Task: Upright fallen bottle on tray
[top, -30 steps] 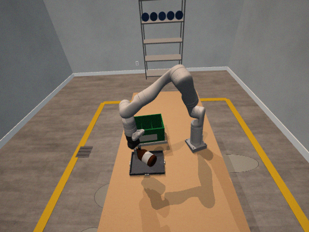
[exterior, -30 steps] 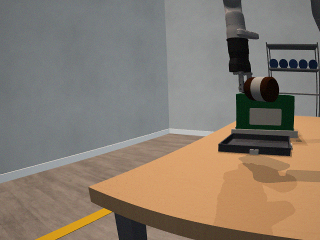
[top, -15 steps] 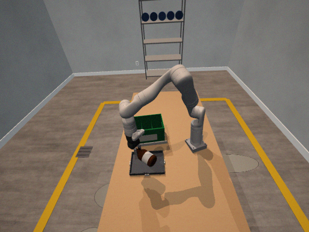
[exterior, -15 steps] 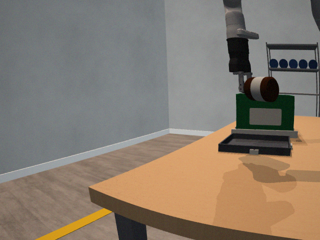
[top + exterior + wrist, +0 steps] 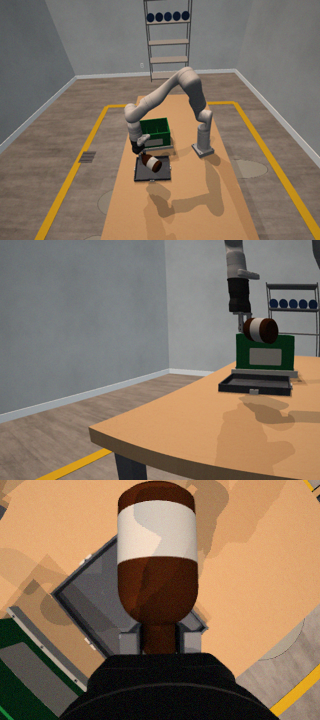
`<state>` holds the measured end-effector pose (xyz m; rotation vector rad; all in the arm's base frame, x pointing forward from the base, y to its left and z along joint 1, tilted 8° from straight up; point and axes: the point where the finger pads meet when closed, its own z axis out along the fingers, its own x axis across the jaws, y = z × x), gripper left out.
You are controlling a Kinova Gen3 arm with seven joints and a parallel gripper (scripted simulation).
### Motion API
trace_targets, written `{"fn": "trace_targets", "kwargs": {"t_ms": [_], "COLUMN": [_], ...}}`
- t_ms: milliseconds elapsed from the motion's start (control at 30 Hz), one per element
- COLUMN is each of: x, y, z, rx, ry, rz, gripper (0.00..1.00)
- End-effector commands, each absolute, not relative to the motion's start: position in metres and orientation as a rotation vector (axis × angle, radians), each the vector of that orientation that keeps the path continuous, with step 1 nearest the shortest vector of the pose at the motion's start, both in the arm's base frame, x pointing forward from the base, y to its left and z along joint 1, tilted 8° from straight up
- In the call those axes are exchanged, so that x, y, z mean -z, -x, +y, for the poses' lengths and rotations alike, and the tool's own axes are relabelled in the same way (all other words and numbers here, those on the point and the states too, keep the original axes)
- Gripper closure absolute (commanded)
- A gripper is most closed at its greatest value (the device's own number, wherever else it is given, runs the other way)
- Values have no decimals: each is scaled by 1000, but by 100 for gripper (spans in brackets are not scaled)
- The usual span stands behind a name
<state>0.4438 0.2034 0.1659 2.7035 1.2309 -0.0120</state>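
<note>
We have the jaws (image 5: 141,155) (image 5: 244,326) part-way open, closed onto the narrow neck of the bottle (image 5: 151,163) (image 5: 261,330) (image 5: 157,555), one finger on each side of it. The bottle is brown, with rounded shoulders widening into a stout cylindrical body, and a broad off-white band wraps the body, leaving brown above and below. We see its flat, dark base facing the exterior view. It lies on its side in the air, nearly level, its base pointing away from the jaws, well clear of the tray below.

That tray (image 5: 152,179) (image 5: 254,388) (image 5: 82,627), dark grey with a low rim and small pale fittings, sits flat on the worktop (image 5: 196,178) (image 5: 180,426) (image 5: 260,580). Just beside it stands the green crate (image 5: 165,140) (image 5: 242,358) (image 5: 15,630), upright, with a grey panel on its side.
</note>
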Motion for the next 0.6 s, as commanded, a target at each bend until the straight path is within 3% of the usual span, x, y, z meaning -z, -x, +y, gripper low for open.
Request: {"fn": "trace_targets", "kwargs": {"t_ms": [0,567], "x": [-165,-166], "y": [-443,-443], "z": [204,205], "rx": [-1,-67], "ry": [-2684,-2600], "rz": [1216,1186], "gripper": [100,100]}}
